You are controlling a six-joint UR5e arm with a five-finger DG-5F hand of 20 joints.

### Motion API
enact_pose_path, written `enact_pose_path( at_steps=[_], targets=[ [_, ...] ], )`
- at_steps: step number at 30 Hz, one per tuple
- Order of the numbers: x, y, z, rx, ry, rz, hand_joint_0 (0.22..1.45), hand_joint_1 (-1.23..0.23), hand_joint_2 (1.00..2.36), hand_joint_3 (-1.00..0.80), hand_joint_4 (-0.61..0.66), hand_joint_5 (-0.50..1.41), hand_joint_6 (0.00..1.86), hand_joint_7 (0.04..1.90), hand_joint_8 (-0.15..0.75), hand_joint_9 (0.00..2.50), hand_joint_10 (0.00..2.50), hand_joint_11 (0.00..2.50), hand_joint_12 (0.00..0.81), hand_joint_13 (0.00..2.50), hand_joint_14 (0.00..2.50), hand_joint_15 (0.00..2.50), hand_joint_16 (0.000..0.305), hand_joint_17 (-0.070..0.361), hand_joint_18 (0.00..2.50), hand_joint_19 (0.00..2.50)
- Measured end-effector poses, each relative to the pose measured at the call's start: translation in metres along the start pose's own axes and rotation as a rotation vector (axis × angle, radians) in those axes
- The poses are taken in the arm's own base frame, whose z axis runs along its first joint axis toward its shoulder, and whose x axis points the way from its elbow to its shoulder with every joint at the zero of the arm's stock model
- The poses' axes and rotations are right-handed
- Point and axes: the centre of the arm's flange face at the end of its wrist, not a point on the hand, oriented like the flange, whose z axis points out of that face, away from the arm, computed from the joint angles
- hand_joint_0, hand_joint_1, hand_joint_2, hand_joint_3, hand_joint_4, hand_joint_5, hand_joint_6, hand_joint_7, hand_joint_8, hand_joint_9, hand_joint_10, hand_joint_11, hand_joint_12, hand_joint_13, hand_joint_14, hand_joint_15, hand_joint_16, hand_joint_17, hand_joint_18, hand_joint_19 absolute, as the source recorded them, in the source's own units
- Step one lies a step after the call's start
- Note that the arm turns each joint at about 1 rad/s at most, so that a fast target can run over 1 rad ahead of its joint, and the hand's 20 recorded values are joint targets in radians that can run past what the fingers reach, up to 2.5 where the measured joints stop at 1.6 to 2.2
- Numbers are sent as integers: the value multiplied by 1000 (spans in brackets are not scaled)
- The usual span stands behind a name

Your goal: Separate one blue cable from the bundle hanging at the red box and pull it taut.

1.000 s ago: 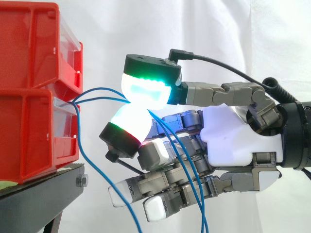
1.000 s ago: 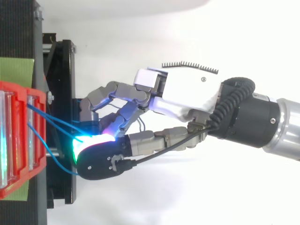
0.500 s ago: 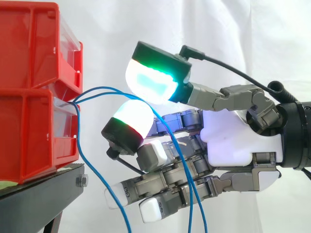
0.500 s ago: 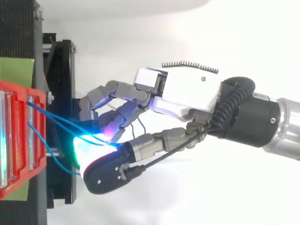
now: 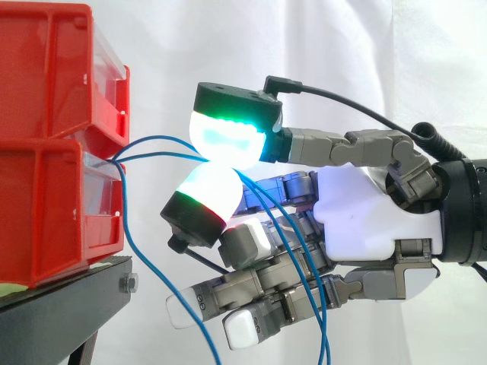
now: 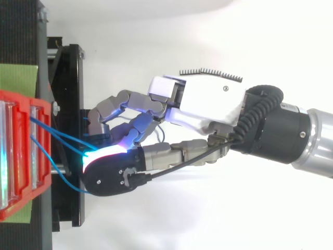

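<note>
Here's the hand [image 5: 373, 213], reaching in from the right with its two big glowing pads pressed together right in front of the red bins [image 5: 46, 152]. The upper pad [image 5: 228, 137] glows green and cyan, the lower one sits directly beneath it, and between them they nip the blue cable [image 5: 163, 140], a tight pinch, pad on pad. The other fingers lie half-bent underneath, white tips pointing towards the bins, closed on nothing.

Now the cable itself: two thin blue strands leave the clear front lip of the lower bin and run across the gap to the pinch. The upper strand bows in a soft arch, the lower one is nearly straight. Past the pinch the strands drop steeply across the front of the bent fingers and out of the bottom of the side view. One more blue strand hangs loose from the bin, curving down beside the black stand [image 5: 61, 304].

From above, the hand [image 6: 208, 104] sits just off the stand's edge, and the blue strands [image 6: 62, 136] fan out from the bin [image 6: 21, 151] and converge at the glowing pads.
</note>
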Motion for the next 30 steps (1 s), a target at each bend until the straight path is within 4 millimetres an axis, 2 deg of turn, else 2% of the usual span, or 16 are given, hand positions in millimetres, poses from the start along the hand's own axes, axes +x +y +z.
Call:
enact_pose_path(
  at_steps=[2, 5, 7, 10, 12, 13, 15, 16, 19, 21, 23, 25, 27, 28, 29, 30],
  targets=[
    [0, 0, 0, 0, 0, 0, 687, -871, 1026, -36, 20, -178, 946, 1338, 373, 1027, 18, 1073, 402, 635, 15, 455, 55, 123, 701, 581],
    [0, 0, 0, 1, 0, 0, 775, -908, 1019, -236, 4, -185, 952, 1237, 356, 974, 18, 1054, 394, 596, 15, 436, 54, 121, 670, 557],
    [0, 0, 0, 1, 0, 0, 810, -925, 1002, -469, 55, -178, 942, 1220, 352, 968, 20, 1039, 393, 579, 14, 410, 54, 121, 663, 535],
    [0, 0, 0, 1, 1, 0, 743, -920, 1000, -500, 120, -167, 931, 1267, 356, 977, 18, 1037, 389, 579, 14, 408, 54, 120, 684, 513],
    [0, 0, 0, 1, 1, -1, 635, -852, 1000, -500, 131, -150, 925, 1225, 363, 1028, 21, 1049, 386, 593, 15, 424, 53, 119, 677, 542],
    [-1, 0, 0, 1, 0, -1, 546, -766, 1000, -500, 140, -140, 919, 1206, 376, 1061, 18, 1050, 395, 603, 14, 428, 55, 124, 688, 562],
    [-1, 0, 0, 2, -1, -3, 503, -659, 1000, -500, 143, -133, 914, 1207, 400, 1106, 18, 1049, 412, 638, 15, 439, 58, 130, 709, 579],
    [-2, -1, 0, 3, -2, -7, 490, -539, 1000, -500, 131, -131, 913, 1181, 407, 1139, 16, 1022, 417, 657, 14, 445, 59, 133, 731, 593],
    [-3, -1, 0, 5, -4, -20, 532, -383, 1000, -500, 113, -132, 909, 1144, 402, 1166, 18, 1003, 402, 666, 14, 449, 56, 126, 719, 615],
    [-3, -1, 0, 5, -4, -26, 571, -360, 1000, -500, 111, -134, 902, 1159, 391, 1165, 18, 992, 391, 667, 16, 458, 54, 122, 709, 633],
    [-4, -1, 0, 5, -4, -32, 602, -391, 1000, -500, 98, -135, 900, 1144, 384, 1163, 19, 995, 390, 669, 15, 457, 54, 121, 710, 636],
    [-5, -1, 0, 6, -5, -34, 591, -522, 1016, -281, 115, -135, 900, 1199, 399, 1161, 19, 1017, 395, 679, 15, 470, 54, 121, 723, 635],
    [-4, -1, 0, 6, -4, -36, 580, -575, 1017, -190, 140, -134, 902, 1255, 415, 1169, 20, 1052, 412, 695, 15, 474, 57, 129, 754, 617],
    [-5, -1, 0, 6, -5, -36, 591, -677, 1016, -85, 153, -132, 904, 1281, 431, 1166, 16, 1077, 431, 707, 14, 462, 61, 137, 783, 601],
    [-5, -1, 0, 6, -5, -36, 621, -771, 1018, -5, 93, -141, 929, 1253, 422, 1161, 17, 1098, 426, 703, 14, 467, 60, 135, 776, 609],
    [-5, -1, 0, 6, -5, -36, 628, -789, 1018, 16, 74, -142, 930, 1279, 425, 1162, 15, 1117, 429, 705, 14, 469, 61, 137, 785, 603]
  ],
)
